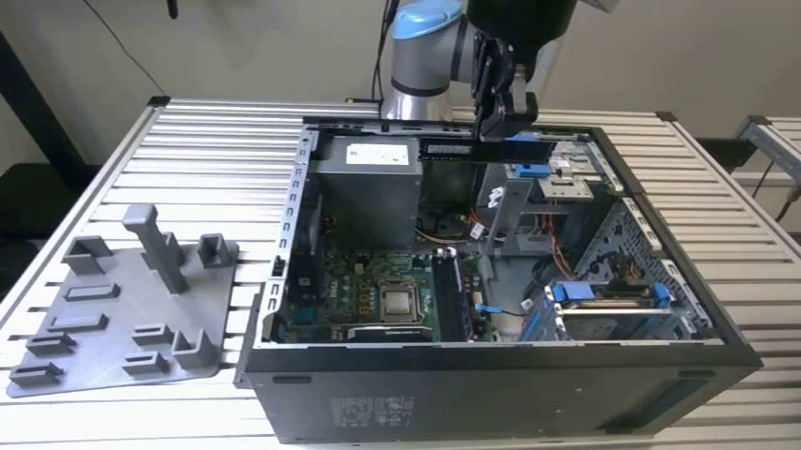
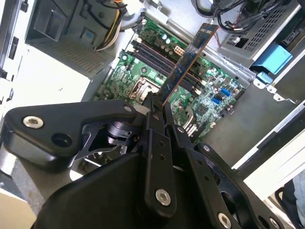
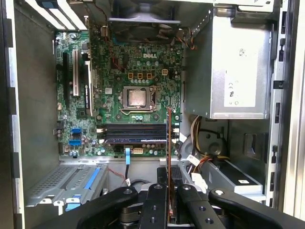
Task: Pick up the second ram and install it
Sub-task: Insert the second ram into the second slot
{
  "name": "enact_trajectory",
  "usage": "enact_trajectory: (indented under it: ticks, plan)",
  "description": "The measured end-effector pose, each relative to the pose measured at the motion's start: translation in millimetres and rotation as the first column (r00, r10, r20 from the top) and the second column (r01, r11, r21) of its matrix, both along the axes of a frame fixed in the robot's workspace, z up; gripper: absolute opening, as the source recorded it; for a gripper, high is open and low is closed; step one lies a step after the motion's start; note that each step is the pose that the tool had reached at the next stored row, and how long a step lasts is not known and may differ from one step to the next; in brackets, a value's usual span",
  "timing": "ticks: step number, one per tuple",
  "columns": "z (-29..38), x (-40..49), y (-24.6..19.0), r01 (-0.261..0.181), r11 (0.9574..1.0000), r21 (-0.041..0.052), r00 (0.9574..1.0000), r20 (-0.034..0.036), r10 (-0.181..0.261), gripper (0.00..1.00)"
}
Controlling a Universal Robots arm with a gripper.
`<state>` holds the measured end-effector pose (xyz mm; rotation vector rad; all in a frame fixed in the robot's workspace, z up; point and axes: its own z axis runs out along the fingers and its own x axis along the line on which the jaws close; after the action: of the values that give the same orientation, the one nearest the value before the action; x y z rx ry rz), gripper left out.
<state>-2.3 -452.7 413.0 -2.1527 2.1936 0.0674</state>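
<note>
Claw (image 1: 505, 134) is closed tight on the ram (image 1: 463, 148). You've got the stick pinched by its top edge, lying level under the fingers (image 2: 151, 112). It hangs over the far side of the open case (image 1: 501, 394), well above the motherboard (image 3: 143, 71) and touching nothing else. The case sits mid-bench (image 1: 213, 150).

The ram is a thin flat strip. In the second wrist view its face is bluish, in the first wrist view it's an edge-on sliver, and in the exterior view it's a dark bar.

The motherboard is green with long dark slots (image 3: 136, 132) beside the square metal CPU socket (image 3: 136, 97). The bench is ribbed metal. A grey plastic fixture plate (image 1: 126, 309) lies by the bench edge on the exterior view's left.
</note>
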Motion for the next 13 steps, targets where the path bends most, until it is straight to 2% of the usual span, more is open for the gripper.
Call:
enact_trajectory:
  ticks: [13]
  plan:
    - [0.0,0.0,0.0,0.072,0.9974,0.0000,0.9974,0.0000,-0.072,0.15]
